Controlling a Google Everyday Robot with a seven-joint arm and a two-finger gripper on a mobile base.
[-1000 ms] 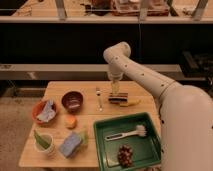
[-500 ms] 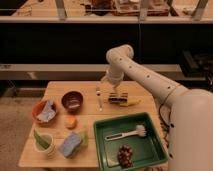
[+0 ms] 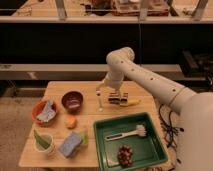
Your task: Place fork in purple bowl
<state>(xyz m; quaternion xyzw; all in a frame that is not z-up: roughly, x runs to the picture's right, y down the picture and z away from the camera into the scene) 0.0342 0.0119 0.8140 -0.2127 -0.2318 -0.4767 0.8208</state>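
The fork (image 3: pixel 100 101) is slim and silver and lies on the wooden table, handle pointing away from me, just right of the purple bowl (image 3: pixel 72 100). The bowl is small, round and dark maroon, and stands upright with nothing of the task in it. My gripper (image 3: pixel 102 90) hangs from the white arm, which reaches in from the right. It sits directly over the far end of the fork, close to the table top. The fork lies on the table, apart from the bowl.
A dark packet (image 3: pixel 116 98) and a banana (image 3: pixel 132 103) lie right of the fork. An orange-red bowl with cloth (image 3: pixel 44 112), an orange (image 3: pixel 71 121), a blue sponge (image 3: pixel 70 145) and a cup (image 3: pixel 44 143) are on the left. A green tray (image 3: pixel 105 142) holds a white brush (image 3: pixel 127 134) and grapes (image 3: pixel 125 155).
My gripper has moved left, from above the dark packet and banana to over the fork's far end. The fork and bowl have not moved.
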